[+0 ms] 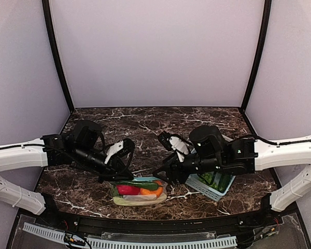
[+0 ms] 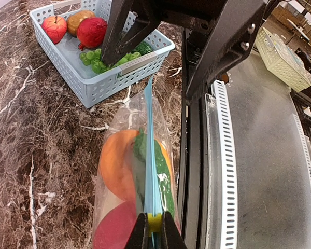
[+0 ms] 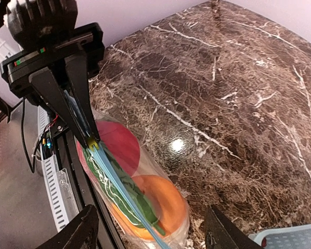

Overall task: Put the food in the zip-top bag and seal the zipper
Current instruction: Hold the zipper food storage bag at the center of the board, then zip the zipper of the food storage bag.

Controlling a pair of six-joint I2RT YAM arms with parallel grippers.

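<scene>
Pinching the zipper (image 2: 149,155) at the bottom centre of its own wrist view, the left gripper (image 2: 154,231) has its fingers pressed together on one end of the strip. The right gripper (image 3: 150,212) is spread, one finger on each side of the bag (image 2: 122,111), holding nothing. The bag lies low in the middle of the top view, with an orange piece (image 2: 116,166), a red piece (image 2: 116,231) and green pieces (image 2: 166,176) inside. Loading looks largely done, though the basket (image 2: 101,83) at right holds an apple (image 2: 54,27) and grapes (image 2: 93,57). Whether the strip is sealed along its length I cannot tell.
</scene>
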